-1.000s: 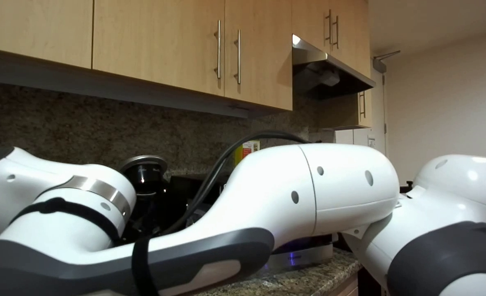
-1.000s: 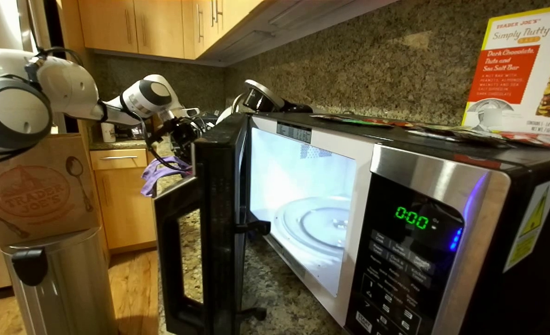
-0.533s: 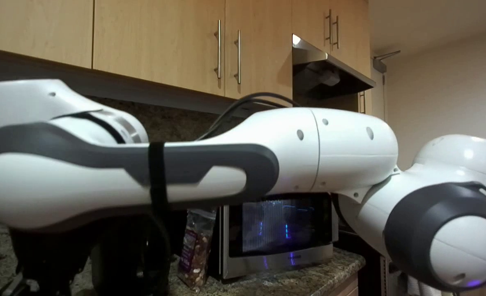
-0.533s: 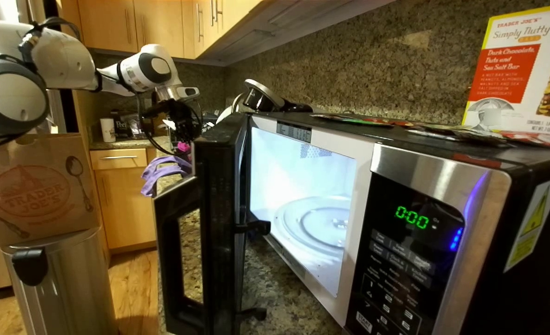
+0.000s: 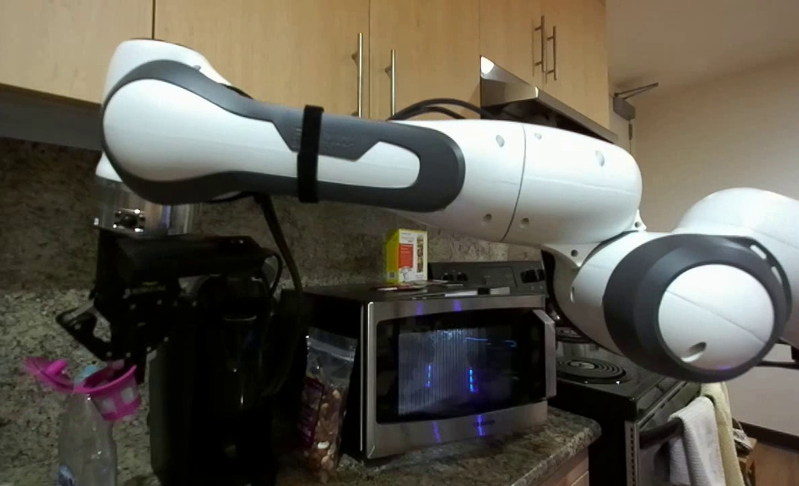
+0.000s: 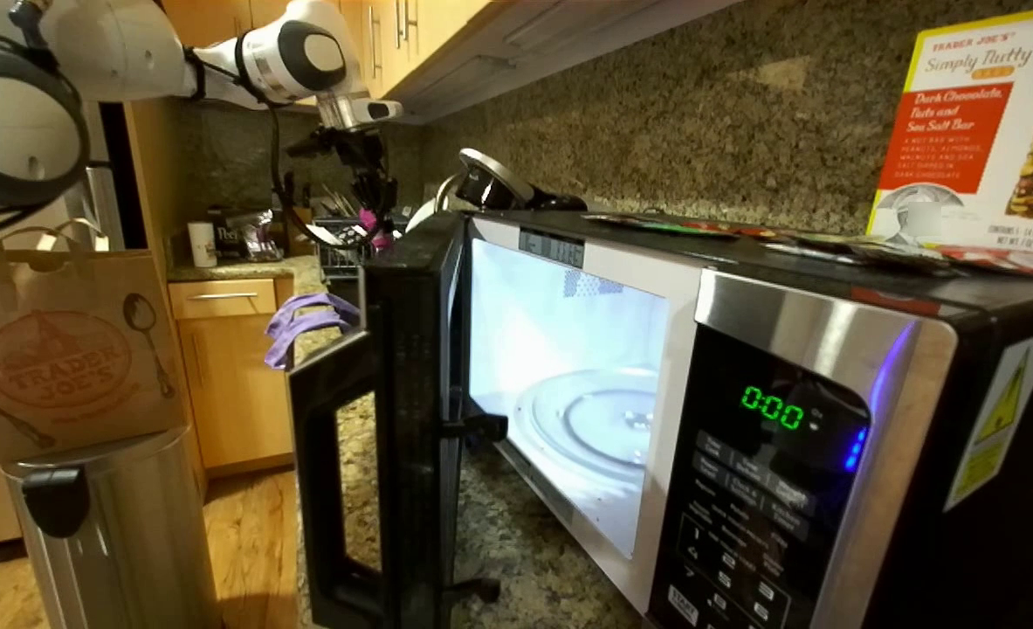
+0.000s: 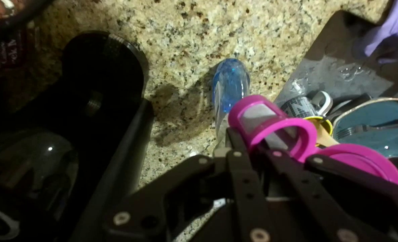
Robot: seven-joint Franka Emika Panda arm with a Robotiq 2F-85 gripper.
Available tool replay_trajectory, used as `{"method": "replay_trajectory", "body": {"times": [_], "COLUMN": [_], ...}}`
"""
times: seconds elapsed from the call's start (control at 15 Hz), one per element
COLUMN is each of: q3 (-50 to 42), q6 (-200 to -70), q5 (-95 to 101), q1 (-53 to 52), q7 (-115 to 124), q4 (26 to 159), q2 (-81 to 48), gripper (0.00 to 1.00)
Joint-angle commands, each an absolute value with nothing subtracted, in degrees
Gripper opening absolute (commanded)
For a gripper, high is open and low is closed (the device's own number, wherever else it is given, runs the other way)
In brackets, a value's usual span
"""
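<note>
A pink mesh filter cup (image 7: pixel 246 109) with a hinged pink lid (image 7: pixel 363 158) is in my gripper (image 7: pixel 247 143). The fingers pinch the cup's wall, one finger inside the rim and one outside. The cup hangs tilted above the counter, its lid swung open. In both exterior views my gripper (image 5: pixel 132 364) (image 6: pixel 375 205) points down, with the pink cup (image 5: pixel 117 398) (image 6: pixel 372 225) at its tips. A clear bottle with a blue end (image 7: pixel 230 80) stands below and behind the cup; it also shows in an exterior view (image 5: pixel 87 445). A black coffee maker (image 7: pixel 101 84) is beside the gripper.
A dark drying mat (image 7: pixel 340 67) bears a mug (image 7: pixel 298 107), a yellow-rimmed cup (image 7: pixel 327 125) and a blue bowl (image 7: pixel 380 117) with a fork. Purple gloves (image 6: pixel 306 319) lie near the counter's edge. The microwave (image 6: pixel 787 288) has its door (image 6: pixel 411 419) open. A nut bag (image 5: pixel 323 418) stands beside it.
The arm has risen a good way, lifting the gripper up from low over the counter. The pink cup has come into view at its fingertips and rises with it.
</note>
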State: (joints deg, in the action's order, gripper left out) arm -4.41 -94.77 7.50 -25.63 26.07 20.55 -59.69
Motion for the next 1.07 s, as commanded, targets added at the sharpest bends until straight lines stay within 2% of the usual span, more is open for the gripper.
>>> {"method": "replay_trajectory", "body": {"times": [0.0,0.2,0.27,0.6,0.67,1.0], "q3": [-3.4,-4.1,-4.2,-4.2,-4.2,-4.3], "q6": [-95.1,-95.2,-95.2,-95.2,-95.2,-94.0], "q5": [5.9,7.3,7.3,7.3,7.3,7.1], "q1": [-24.5,-24.8,-24.9,-24.9,-24.9,-24.8], "q7": [31.0,29.8,29.9,29.9,29.9,31.5], "q4": [20.5,20.7,20.7,20.8,20.8,21.0], "q2": [-57.6,-57.7,-57.5,-57.8,-57.8,-57.8], "gripper": [0.02,0.02,0.09,0.09,0.02,0.02]}}
